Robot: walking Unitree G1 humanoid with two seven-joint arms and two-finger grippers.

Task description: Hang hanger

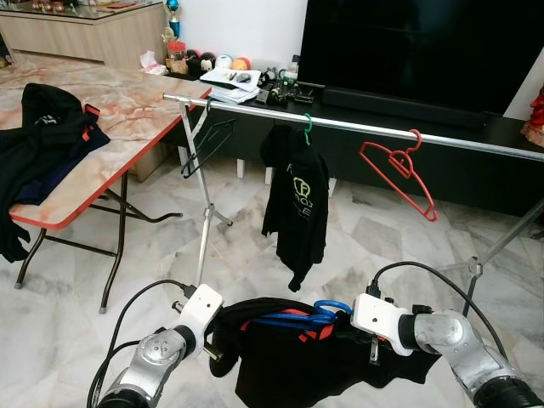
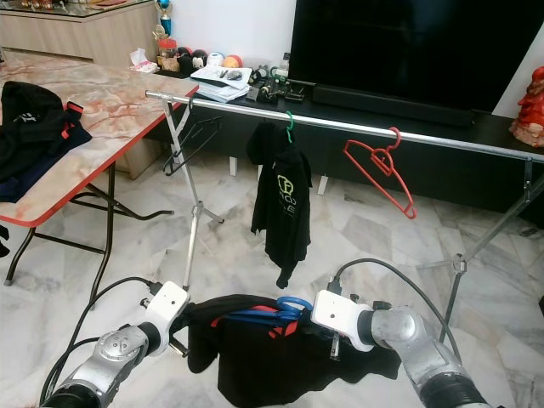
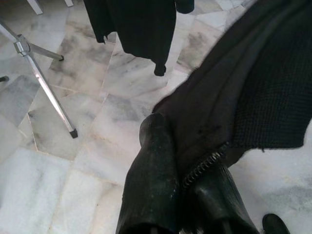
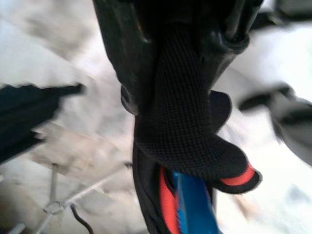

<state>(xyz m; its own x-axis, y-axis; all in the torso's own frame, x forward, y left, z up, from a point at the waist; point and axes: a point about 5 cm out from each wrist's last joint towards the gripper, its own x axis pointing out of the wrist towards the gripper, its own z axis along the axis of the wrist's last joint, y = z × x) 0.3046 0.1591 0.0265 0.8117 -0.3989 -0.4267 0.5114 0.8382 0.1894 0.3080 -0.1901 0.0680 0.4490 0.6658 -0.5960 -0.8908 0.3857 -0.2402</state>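
I hold a black garment [image 1: 289, 361] with red trim low in front of me, and a blue hanger [image 1: 302, 316] is threaded through its top. My left gripper [image 1: 219, 338] is shut on the garment's left edge; in the left wrist view its fingers [image 3: 151, 185] pinch the fabric [image 3: 243, 97] by a zipper. My right gripper [image 1: 347, 319] is shut on the right side, where knit cloth [image 4: 180, 126] is clamped above the blue hanger [image 4: 192, 207]. The silver clothes rail [image 1: 365, 127] stands ahead, higher up.
On the rail hang an empty black hanger [image 1: 208, 144], a black shirt on a green hanger [image 1: 297, 200] and an empty red hanger [image 1: 399, 174]. A folding table [image 1: 127, 110] with dark clothes [image 1: 42, 136] stands left. A TV cabinet [image 1: 476, 170] is behind.
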